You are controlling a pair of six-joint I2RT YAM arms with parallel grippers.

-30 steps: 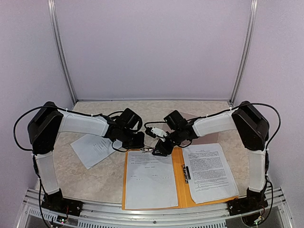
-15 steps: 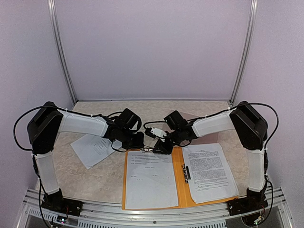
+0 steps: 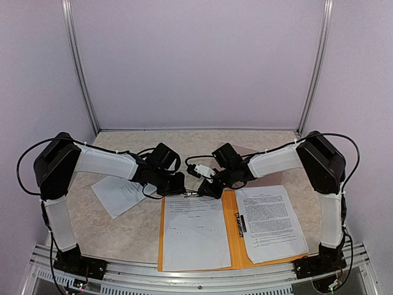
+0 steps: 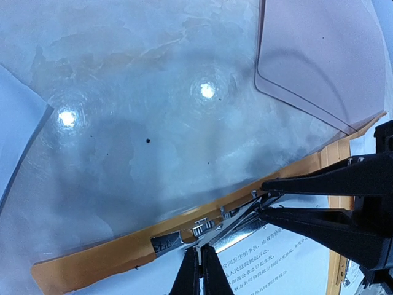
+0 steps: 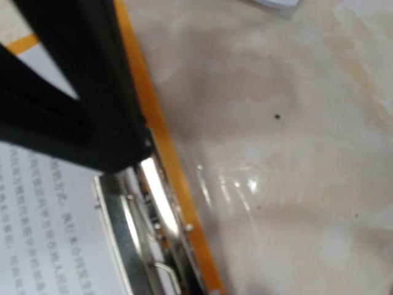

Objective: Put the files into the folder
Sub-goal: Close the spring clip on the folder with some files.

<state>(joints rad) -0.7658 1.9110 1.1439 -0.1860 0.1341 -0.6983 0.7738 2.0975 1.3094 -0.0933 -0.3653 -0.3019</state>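
From above, the orange folder (image 3: 228,255) lies open at the lower centre of the bench (image 3: 264,144). One sheet (image 3: 195,236) covers its left half and a second sheet (image 3: 270,222) rests on its right half. A third sheet (image 3: 120,193) lies slantwise at left, beneath the left forearm and so nearer that arm. The left pincer (image 3: 179,187) and right pincer (image 3: 206,192) meet at the metal clip (image 3: 191,195) on the folder's upper edge. The clip's long axis runs left to right between them. In the left wrist view, the left pincer's tips at bottom centre are nearly together, just below the clip. The right pincer comes in from the right, narrow, apparently pinching the clip's lever. A pinkish cover (image 4: 319,55) lies at upper right. In the right wrist view, black fingers (image 5: 73,123) close at upper left directly above the clip, with printed paper at lower left.
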